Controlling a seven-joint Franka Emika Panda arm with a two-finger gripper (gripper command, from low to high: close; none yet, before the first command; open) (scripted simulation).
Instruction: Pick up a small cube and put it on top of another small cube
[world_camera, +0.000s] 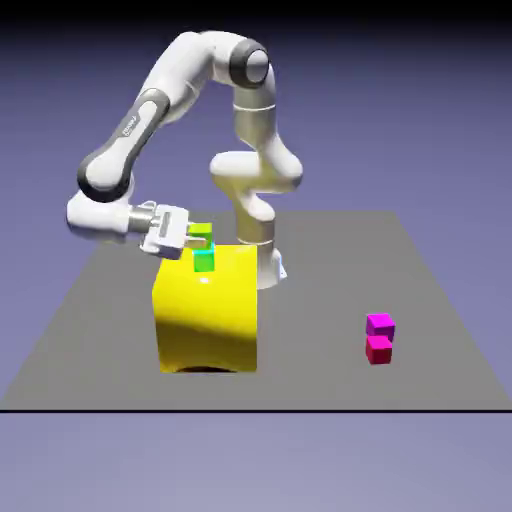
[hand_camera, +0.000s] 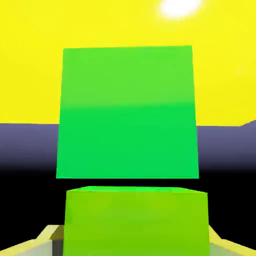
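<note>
Grey tabletop (world_camera: 320, 385) carries the yellow block (world_camera: 208, 320) and, to the exterior view's right, crimson (world_camera: 379, 351) and magenta cubes (world_camera: 380, 325). Beyond, the lime cube (hand_camera: 136, 222) sits between the gripper's (world_camera: 200, 241) parted fingers, just above the green cube (hand_camera: 128, 140)

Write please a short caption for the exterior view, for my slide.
Franka Panda gripper at a lime cube above a green cube; magenta cube and crimson cube together.

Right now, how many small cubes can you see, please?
4: lime cube above green cube, both by the gripper; magenta cube and crimson cube together, right. Others may be hidden.
</note>
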